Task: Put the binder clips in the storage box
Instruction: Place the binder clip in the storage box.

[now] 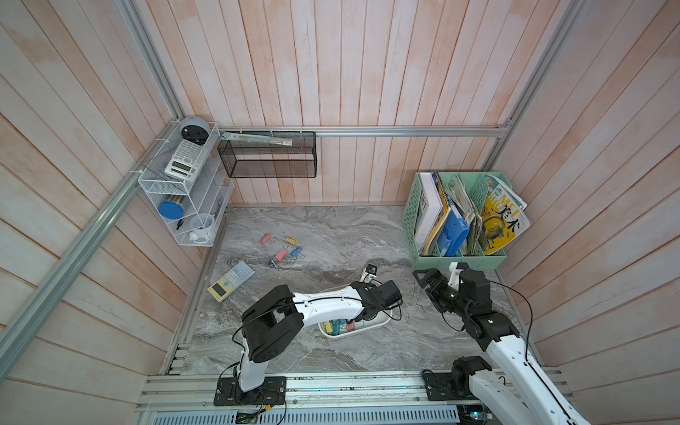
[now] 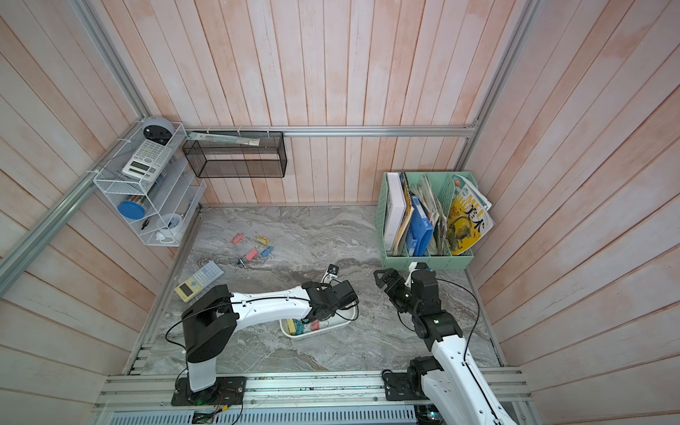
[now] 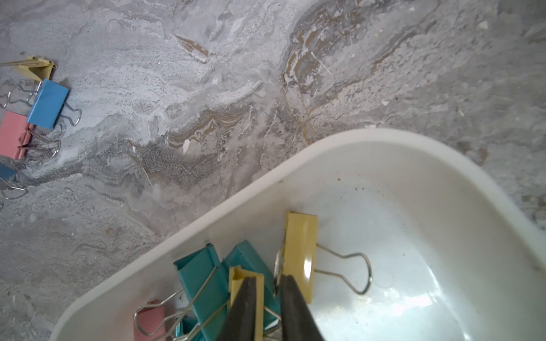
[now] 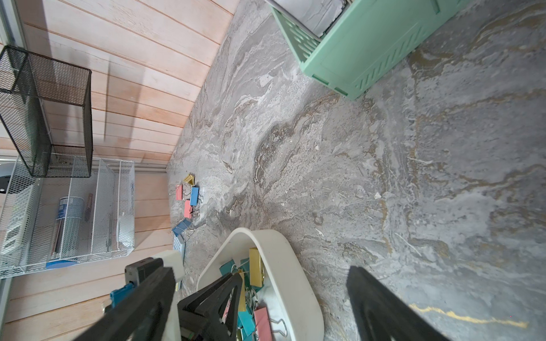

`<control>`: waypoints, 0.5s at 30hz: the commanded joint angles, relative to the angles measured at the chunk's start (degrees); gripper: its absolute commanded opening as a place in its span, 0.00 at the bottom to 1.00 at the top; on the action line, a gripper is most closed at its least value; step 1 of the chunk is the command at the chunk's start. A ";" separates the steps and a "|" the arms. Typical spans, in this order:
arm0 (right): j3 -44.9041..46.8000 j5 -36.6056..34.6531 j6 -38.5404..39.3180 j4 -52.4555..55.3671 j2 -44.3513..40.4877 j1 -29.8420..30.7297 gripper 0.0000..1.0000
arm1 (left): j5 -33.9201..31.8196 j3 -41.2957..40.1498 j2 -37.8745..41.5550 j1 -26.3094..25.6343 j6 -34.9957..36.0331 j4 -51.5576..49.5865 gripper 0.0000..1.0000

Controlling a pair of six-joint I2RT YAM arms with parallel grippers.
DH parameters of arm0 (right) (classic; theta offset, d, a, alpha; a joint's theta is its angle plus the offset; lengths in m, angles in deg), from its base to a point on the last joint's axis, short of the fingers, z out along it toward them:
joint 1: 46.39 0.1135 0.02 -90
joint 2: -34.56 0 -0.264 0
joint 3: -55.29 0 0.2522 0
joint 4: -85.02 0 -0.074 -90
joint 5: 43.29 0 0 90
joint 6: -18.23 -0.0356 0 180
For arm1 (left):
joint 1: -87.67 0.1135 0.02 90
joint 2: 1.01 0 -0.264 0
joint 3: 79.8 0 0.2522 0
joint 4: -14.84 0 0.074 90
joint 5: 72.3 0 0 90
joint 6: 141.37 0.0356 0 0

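The white storage box (image 1: pixel 336 336) (image 2: pixel 346 325) lies near the front middle of the marble table. It holds several binder clips: teal (image 3: pixel 201 280), yellow (image 3: pixel 300 254) and pink (image 3: pixel 149 321). My left gripper (image 3: pixel 269 279) is down inside the box with its jaws a narrow gap apart. The yellow clip's wire handle stands at the tips and that clip rests on the box floor. More clips lie loose at the back left: pink (image 1: pixel 265 238), yellow (image 1: pixel 291 241), blue (image 1: pixel 295 251). My right gripper (image 1: pixel 423 281) (image 4: pixel 258 268) hovers wide open and empty to the right of the box.
A yellow-and-blue calculator (image 1: pixel 232 281) lies at the table's left edge. A mint green file basket (image 1: pixel 460 220) full of books stands at the back right. A black mesh basket (image 1: pixel 268 154) and a white wire shelf (image 1: pixel 180 184) hang on the walls.
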 commanded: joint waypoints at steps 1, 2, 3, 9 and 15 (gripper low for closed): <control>-1.96 1.13 0.29 -0.15 -0.17 -0.25 0.97 | 1.92 -1.10 1.00 -0.26 0.17 1.83 0.31; -1.98 1.07 0.40 0.05 -0.40 -0.26 0.98 | 2.71 -1.17 1.87 -0.29 0.41 2.54 0.32; -2.01 0.88 0.43 0.33 -0.73 -0.26 0.97 | 3.42 -1.04 2.88 -0.26 0.59 3.31 0.32; -2.32 0.45 0.69 1.21 -1.86 -0.22 0.97 | 8.84 -1.58 12.62 2.90 2.78 9.32 0.32; -3.05 1.10 0.78 1.57 -1.95 -0.04 0.98 | 12.06 -3.03 20.15 17.80 7.49 12.92 0.32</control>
